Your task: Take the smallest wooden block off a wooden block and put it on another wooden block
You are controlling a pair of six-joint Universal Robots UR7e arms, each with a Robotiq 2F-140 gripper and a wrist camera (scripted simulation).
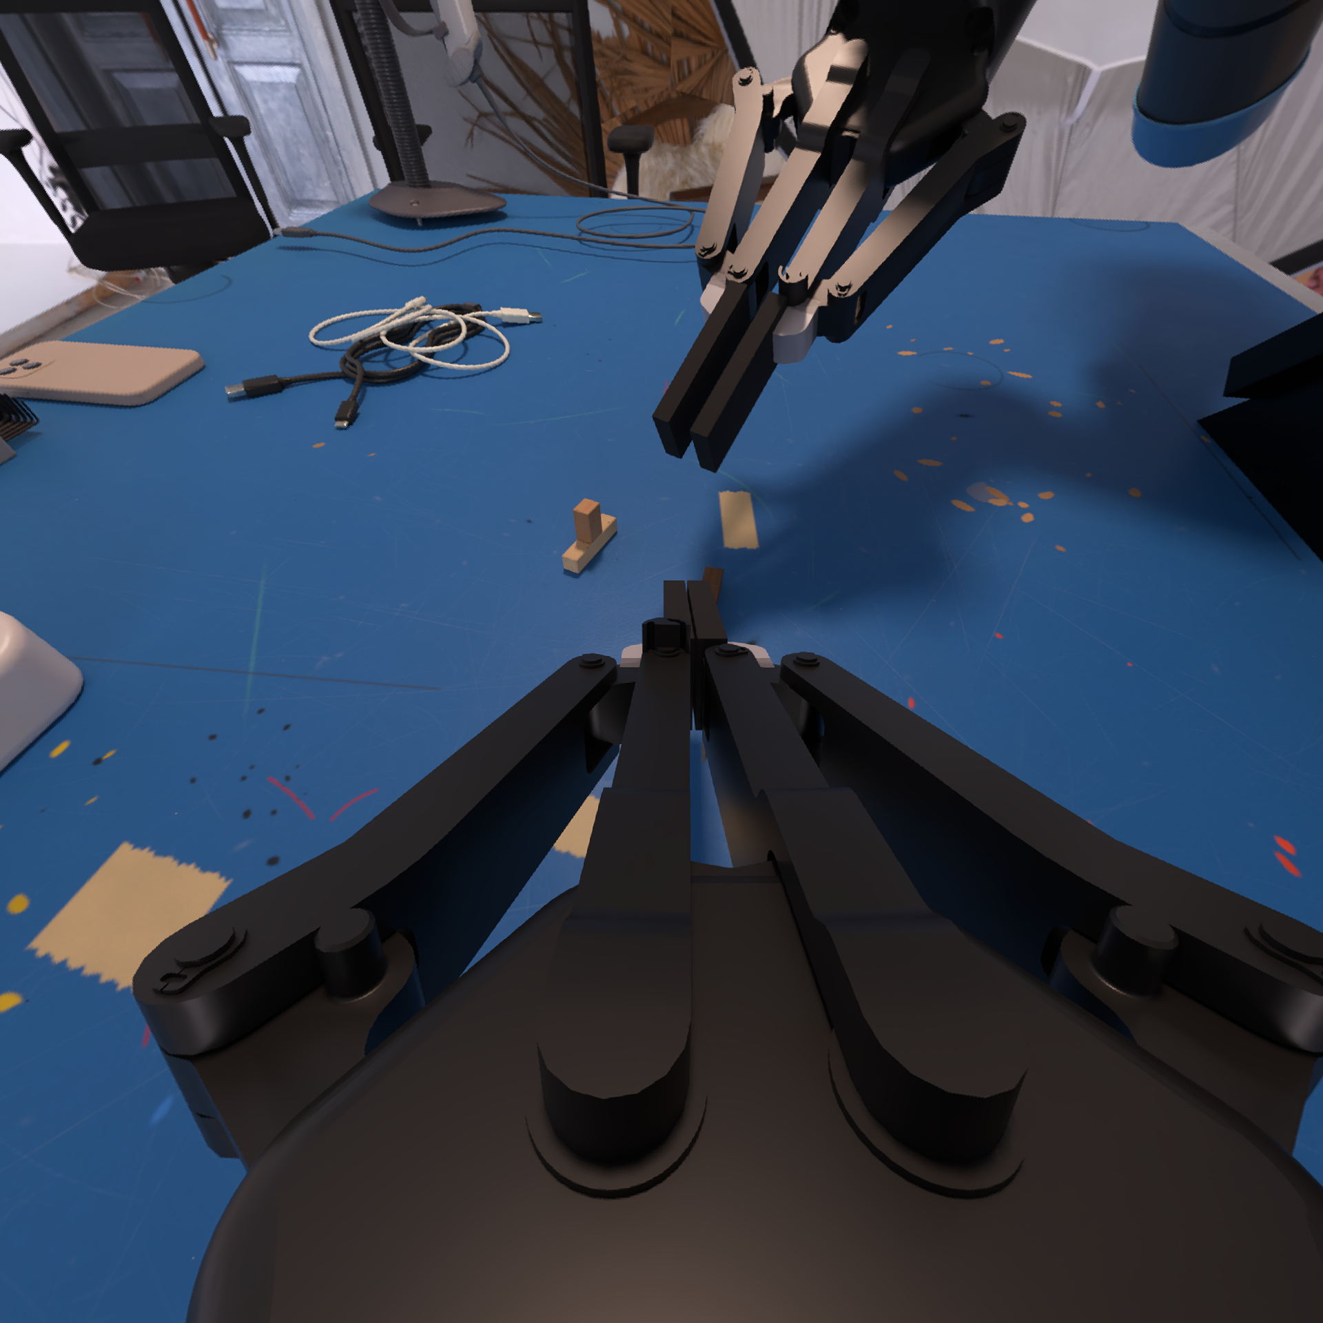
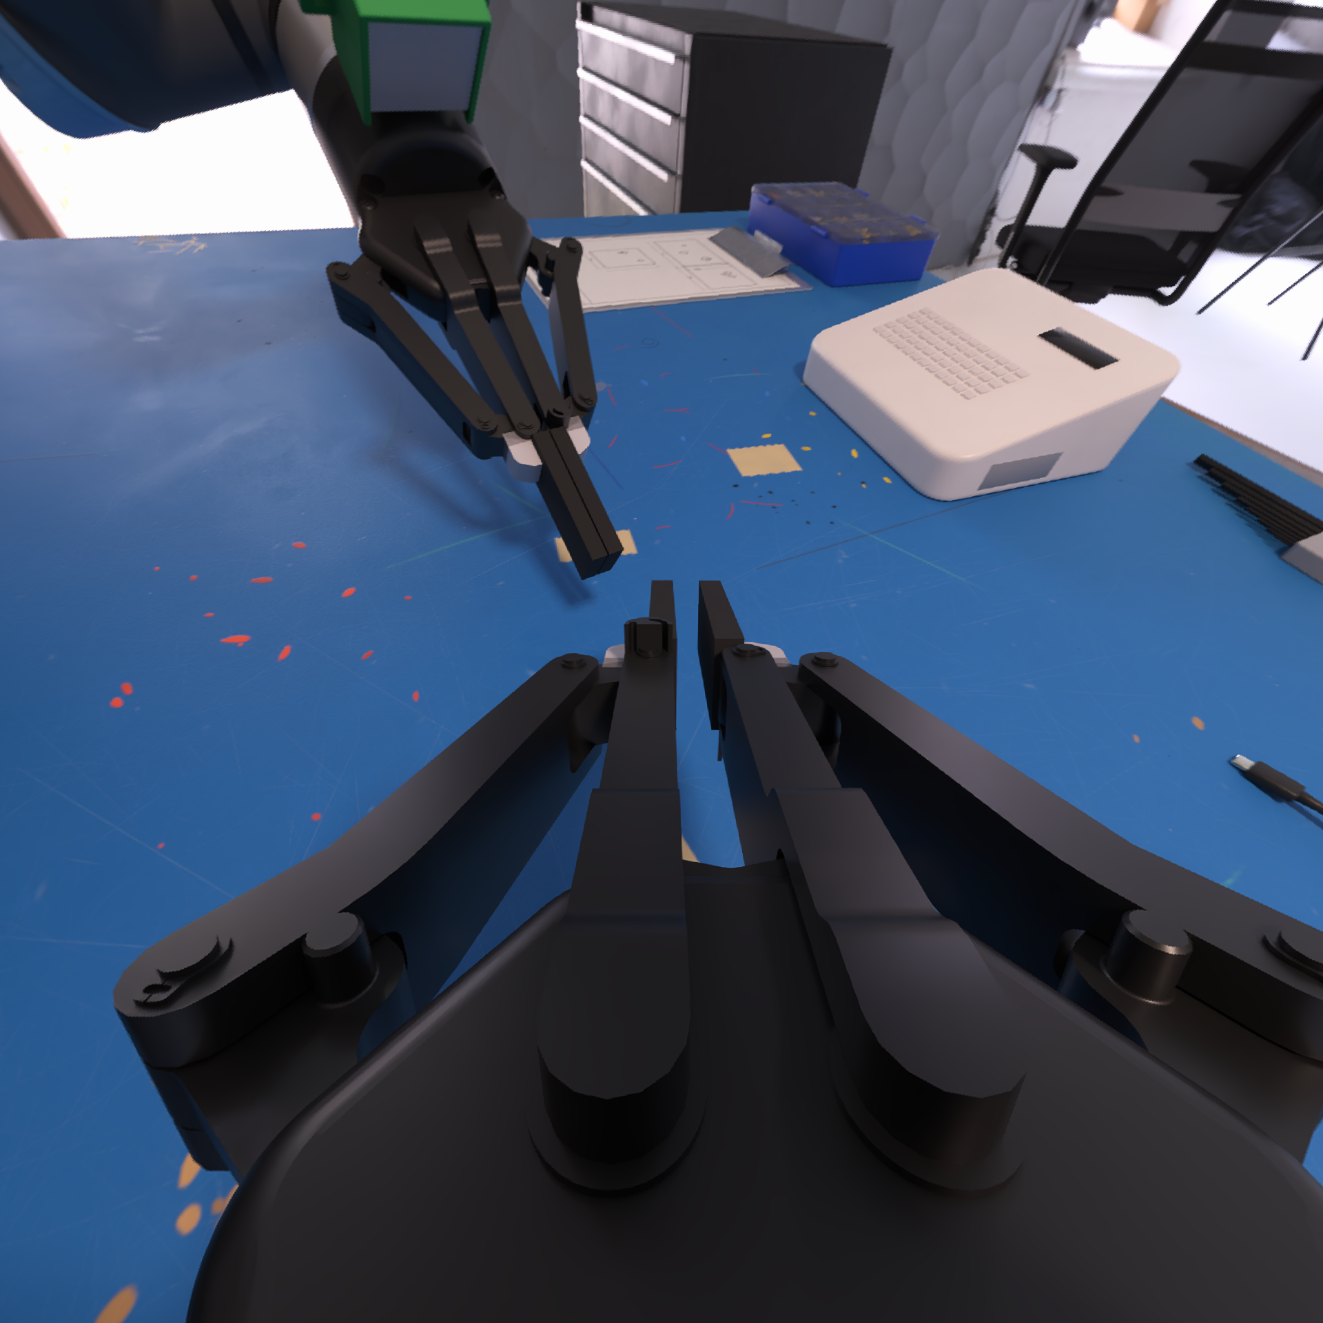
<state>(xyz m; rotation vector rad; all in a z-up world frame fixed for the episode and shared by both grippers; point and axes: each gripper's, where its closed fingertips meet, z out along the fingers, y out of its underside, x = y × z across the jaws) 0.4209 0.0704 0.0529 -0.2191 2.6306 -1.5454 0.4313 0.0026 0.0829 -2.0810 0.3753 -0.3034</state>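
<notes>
In the left wrist view a small orange-brown wooden block (image 1: 587, 517) stands upright on a pale flat wooden block (image 1: 591, 551) on the blue table, left of and beyond my left gripper (image 1: 689, 595). The left gripper is shut, with nothing showing between its fingers. A dark brown wooden piece (image 1: 714, 577) peeks out just past its right fingertip; I cannot tell if they touch. My right gripper (image 2: 686, 600) is slightly open and empty. It also shows in the left wrist view (image 1: 691, 447), hovering above the table beyond the blocks. The left gripper shows in the right wrist view (image 2: 595, 558).
Coiled white and black cables (image 1: 401, 343) and a beige phone (image 1: 107, 372) lie at the far left. A white box (image 2: 988, 379), a blue case (image 2: 845, 229) and a paper sheet (image 2: 673, 268) sit behind. Tan tape patches (image 1: 737, 519) mark the table (image 1: 358, 608).
</notes>
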